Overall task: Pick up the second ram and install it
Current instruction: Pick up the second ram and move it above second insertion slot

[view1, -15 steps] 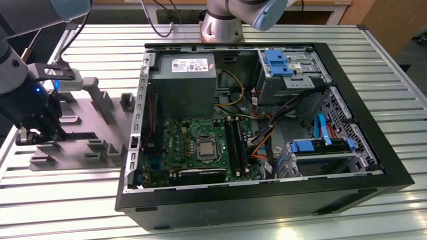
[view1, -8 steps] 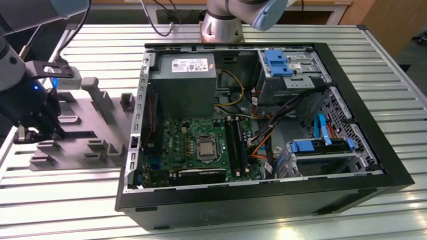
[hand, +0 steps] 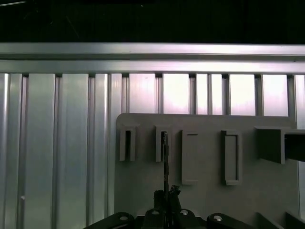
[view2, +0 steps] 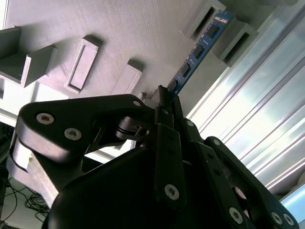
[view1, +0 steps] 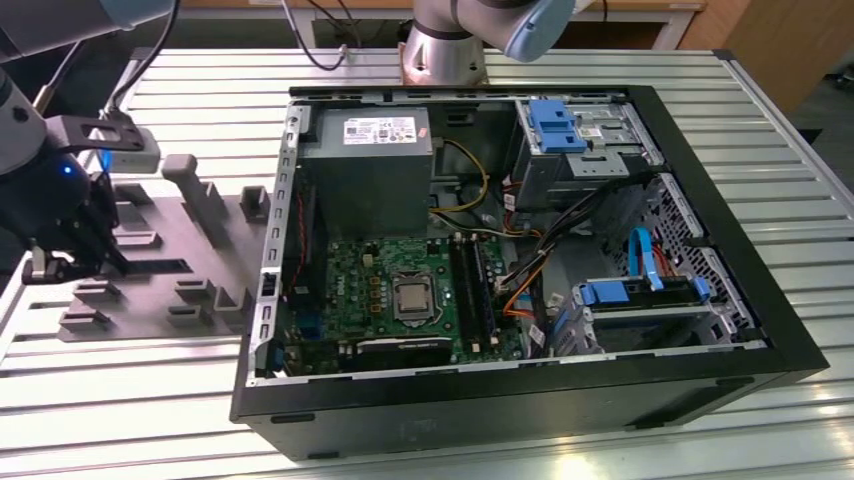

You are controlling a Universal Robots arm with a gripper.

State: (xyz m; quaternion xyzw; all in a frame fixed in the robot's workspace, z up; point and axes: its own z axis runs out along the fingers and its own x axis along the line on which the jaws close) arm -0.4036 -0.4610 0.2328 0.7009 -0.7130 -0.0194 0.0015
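Slatted aluminium table (view1: 134,420) carries grey fixture block (view1: 174,260) and open computer case (view1: 747,330). Gripper (view2: 164,98) over fixture block, at exterior view's left. Jaws clamped on second ram (view2: 198,50) near one end; far end free above fixture posts.

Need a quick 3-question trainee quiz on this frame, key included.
1. True or false: the ram is seated in the motherboard.
2. The gripper is shut on: A) nothing B) the ram C) the fixture.
3. What does the ram's far end sit in?
Key: 1 false; 2 B; 3 nothing, it is free above the fixture.
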